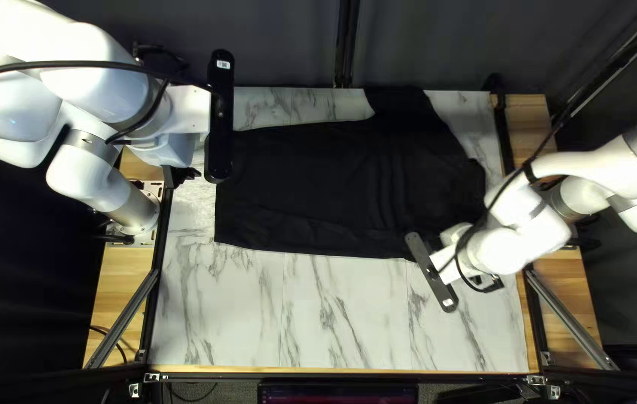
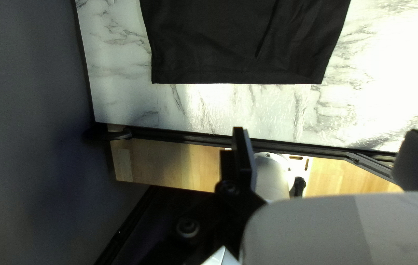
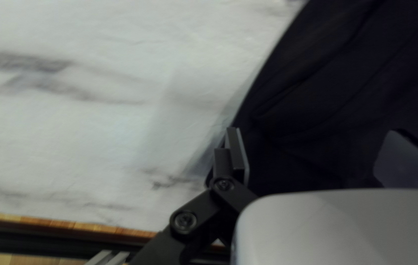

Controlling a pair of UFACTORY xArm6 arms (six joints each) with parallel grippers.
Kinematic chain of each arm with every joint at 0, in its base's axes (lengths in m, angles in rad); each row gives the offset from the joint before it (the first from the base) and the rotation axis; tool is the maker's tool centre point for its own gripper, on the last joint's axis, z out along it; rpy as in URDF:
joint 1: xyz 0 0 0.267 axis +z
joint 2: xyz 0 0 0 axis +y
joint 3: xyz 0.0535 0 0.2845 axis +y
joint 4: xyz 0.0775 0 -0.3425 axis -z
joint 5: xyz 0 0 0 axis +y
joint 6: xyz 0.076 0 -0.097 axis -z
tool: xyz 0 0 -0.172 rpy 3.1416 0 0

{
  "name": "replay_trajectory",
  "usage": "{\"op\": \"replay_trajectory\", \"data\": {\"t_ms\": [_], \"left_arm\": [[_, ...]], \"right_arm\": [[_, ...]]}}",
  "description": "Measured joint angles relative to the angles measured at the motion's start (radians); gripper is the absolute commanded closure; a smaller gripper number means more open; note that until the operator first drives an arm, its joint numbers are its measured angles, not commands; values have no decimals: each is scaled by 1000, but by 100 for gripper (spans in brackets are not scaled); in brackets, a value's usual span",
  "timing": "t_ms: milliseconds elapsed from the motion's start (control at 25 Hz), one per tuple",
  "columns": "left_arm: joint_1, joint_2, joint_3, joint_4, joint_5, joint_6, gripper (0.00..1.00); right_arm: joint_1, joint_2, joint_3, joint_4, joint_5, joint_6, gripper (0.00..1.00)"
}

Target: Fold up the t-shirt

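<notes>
"Two grippers, and neither of them had hold of anything?"

"Neither. Our left gripper (image 2: 328,132) had its fingers spread wide, and so did our right gripper (image 3: 314,132), with the cloth partly in the gap and nothing pinched."

"And where did we have the black T-shirt (image 1: 318,187)?"

"Spread on the marbled tabletop (image 1: 333,322), more toward the far side, its long axis running crosswise between our arms. The hem (image 2: 238,81) faced our left arm (image 1: 94,75); the shoulder end lay toward our right arm (image 1: 595,168), where one sleeve (image 1: 402,100) pointed to the far edge."

"Which gripper was nearer, then?"

"The right, clearly. It was over the shirt's near edge at the shoulder end, where we supposed the other sleeve lay, partly hidden from us. The left hung beyond the hem, with the cloth ahead of it and apart from its fingers."

"So we hadn't a fold to show?"

"None that we could make out. We judged that the right had to close on that near edge, and the left had to travel inward along the long axis to reach the hem. A shallow pinch might have slipped or dragged the shirt askew."
</notes>
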Motion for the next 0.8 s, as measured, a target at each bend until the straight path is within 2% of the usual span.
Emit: {"op": "replay_trajectory", "data": {"t_ms": [40,80,120,160,440,480,520,600,680,800], "left_arm": [[0,0,0,0,0,0,0],[0,0,0,0,0,0,0],[0,0,0,0,0,0,0],[0,0,0,0,0,0,0],[0,0,0,0,0,0,0],[0,0,0,0,0,0,0],[0,0,0,0,0,0,0],[0,0,0,0,0,0,0],[0,0,0,0,0,0,0],[0,0,0,0,0,0,0]], "right_arm": [[2,8,-5,1,-1,-5,64],[2,15,-9,2,-4,-9,85],[1,20,-10,2,-7,-13,96],[-3,26,-11,3,-12,-19,100],[-61,84,-16,11,-80,-87,100],[-67,92,-16,14,-89,-95,95],[-69,96,-16,17,-95,-101,73],[-71,100,-20,24,-98,-108,11],[-66,97,-25,31,-91,-110,0],[-60,91,-29,38,-80,-110,0]]}}
